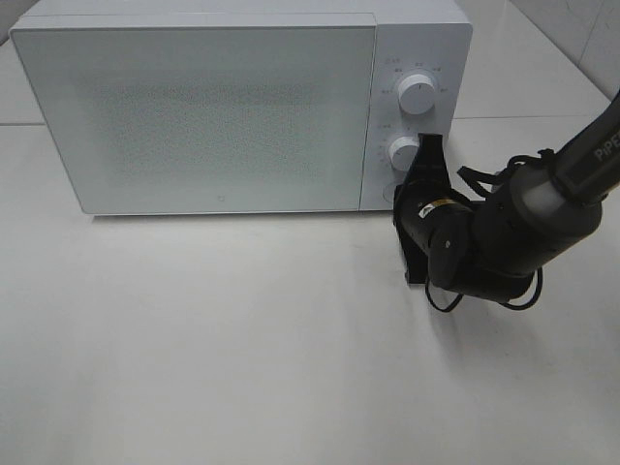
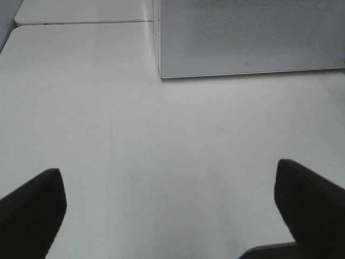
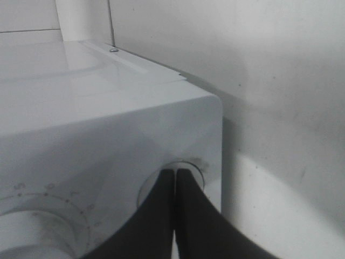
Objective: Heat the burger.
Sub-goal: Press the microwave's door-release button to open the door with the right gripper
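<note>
The burger does not show in any view. The white microwave (image 1: 223, 116) stands at the back of the table with its frosted door shut. My right gripper (image 1: 397, 192) is turned on its side at the lower right corner of the control panel. Its fingers are shut with nothing between them. In the right wrist view the right gripper (image 3: 175, 172) has its tips against a round button (image 3: 188, 164) near the microwave's corner. The left gripper (image 2: 171, 210) hangs open over bare table, in front of the microwave's left corner (image 2: 160, 73), with nothing in it.
Two white knobs, upper (image 1: 418, 94) and lower (image 1: 401, 152), sit on the panel above the button. The white table (image 1: 213, 349) spreads out in front of the microwave. A seam (image 2: 81, 21) between table tops runs behind on the left.
</note>
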### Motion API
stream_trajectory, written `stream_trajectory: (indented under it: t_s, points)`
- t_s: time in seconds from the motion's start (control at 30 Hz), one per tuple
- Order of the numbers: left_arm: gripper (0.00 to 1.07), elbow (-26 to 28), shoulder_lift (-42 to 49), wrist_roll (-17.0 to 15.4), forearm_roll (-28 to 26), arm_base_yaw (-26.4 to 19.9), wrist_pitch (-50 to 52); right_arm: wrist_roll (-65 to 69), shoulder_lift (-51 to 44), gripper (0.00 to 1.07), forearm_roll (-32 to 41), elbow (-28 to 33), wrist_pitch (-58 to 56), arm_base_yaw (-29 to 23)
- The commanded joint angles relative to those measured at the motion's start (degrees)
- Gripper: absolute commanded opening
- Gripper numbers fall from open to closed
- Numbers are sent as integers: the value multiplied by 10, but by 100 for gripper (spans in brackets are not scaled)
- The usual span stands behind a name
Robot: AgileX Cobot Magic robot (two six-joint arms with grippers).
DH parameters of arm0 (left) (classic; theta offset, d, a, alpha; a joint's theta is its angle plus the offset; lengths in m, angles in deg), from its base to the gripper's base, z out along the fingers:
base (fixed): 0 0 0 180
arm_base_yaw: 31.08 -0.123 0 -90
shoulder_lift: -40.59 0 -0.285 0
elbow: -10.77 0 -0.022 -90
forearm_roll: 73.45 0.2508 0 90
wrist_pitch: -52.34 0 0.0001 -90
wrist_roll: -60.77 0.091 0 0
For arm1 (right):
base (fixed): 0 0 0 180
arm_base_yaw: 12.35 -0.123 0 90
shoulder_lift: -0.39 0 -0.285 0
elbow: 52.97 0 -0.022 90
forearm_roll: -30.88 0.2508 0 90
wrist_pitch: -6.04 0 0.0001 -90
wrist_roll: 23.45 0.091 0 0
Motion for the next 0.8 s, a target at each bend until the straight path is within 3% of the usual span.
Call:
stream_trajectory:
  t_s: [0.03, 0.8]
  points:
    - [99, -2, 9, -1, -4, 1, 9, 0, -3, 0, -6, -7, 10, 2]
    - [99, -2, 9, -1, -4, 1, 9, -36, 17, 0, 33, -62, 91, 2]
